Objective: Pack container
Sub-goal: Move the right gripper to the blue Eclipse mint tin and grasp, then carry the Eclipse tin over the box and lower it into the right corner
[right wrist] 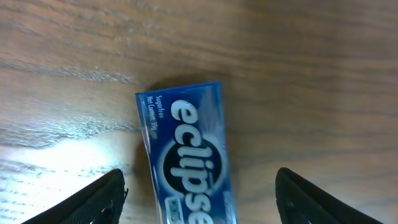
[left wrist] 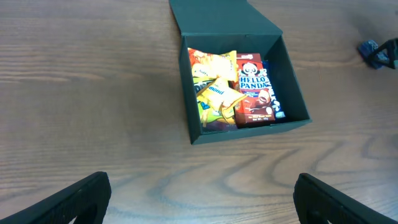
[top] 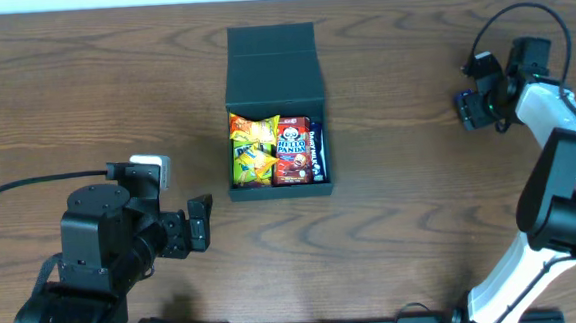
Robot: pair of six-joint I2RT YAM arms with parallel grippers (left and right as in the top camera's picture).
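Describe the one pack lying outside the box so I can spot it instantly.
Look right of the open black container, on the wooden table beneath the right gripper. There lies a slim dark blue pack lettered "eclipse" in white. All the other snacks sit inside the container.

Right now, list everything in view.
container: 1, matte black, upper centre of table, lid open
snack packets: at least 2, yellow, left part of container
Hello Panda box: 1, red, middle of container
blue packet: 1, dark blue, along container's right wall
Eclipse pack: 1, blue, on table between right arm's jaws, not gripped
table: 1, brown wood, under everything
left arm: 1, black, lower left, jaws open, empty
right arm: 1, white and black, right side, jaws open
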